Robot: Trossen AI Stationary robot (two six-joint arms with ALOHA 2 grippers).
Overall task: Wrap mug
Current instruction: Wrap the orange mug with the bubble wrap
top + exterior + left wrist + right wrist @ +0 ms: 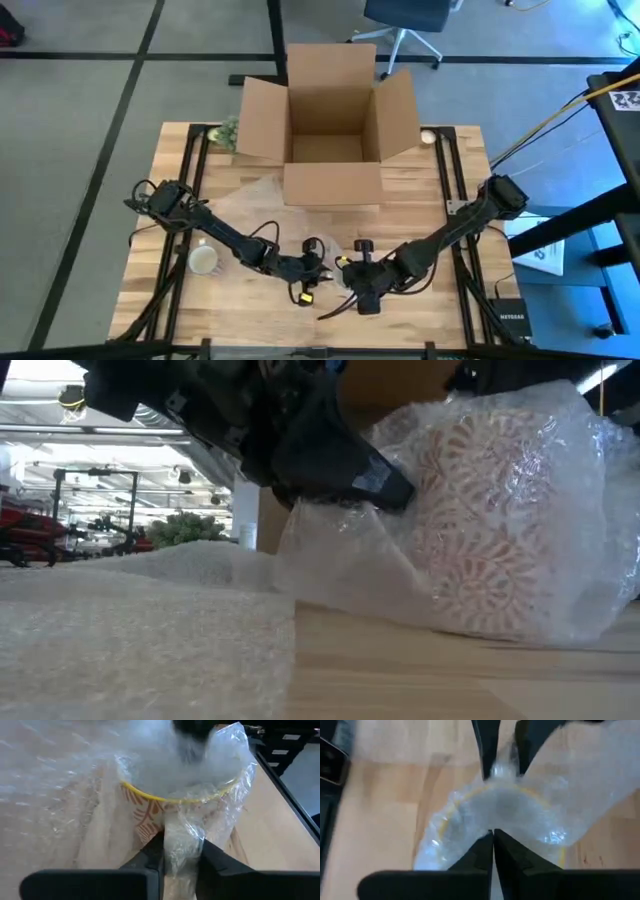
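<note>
A mug [480, 530] with an orange-and-white pattern and a yellow rim [150, 796] stands on the table near its front edge, inside clear bubble wrap [340, 575]. The rest of the wrap sheet [250, 200] lies spread on the table toward the far left. My left gripper [182, 851] is on the mug's left side, shut on a bunch of the wrap. My right gripper [493, 836] is on the mug's right side, over the mug's mouth, shut on the wrap there. In the high view both grippers [312, 262] [356, 270] hide most of the mug. My left gripper pinches a bunched strip of bubble wrap [181, 832] between its two fingers, just beside the mug's wall below the rim. It comes in from the table's left, slanting down. The wrap runs up from the fingers over the mug's mouth. My right gripper has its shut fingers on the bubble wrap covering the mug's mouth [505, 810], coming from the table's right. Its fingertips hide the place of contact, so fold or edge cannot be told. The wrap lies stretched over the rim between the two grippers.
An open cardboard box [325, 120] stands at the table's far middle. A second, pale mug [204, 260] stands on the table under my left arm. A small green thing [228, 130] lies at the box's left. Bare wood shows at the near left and near right.
</note>
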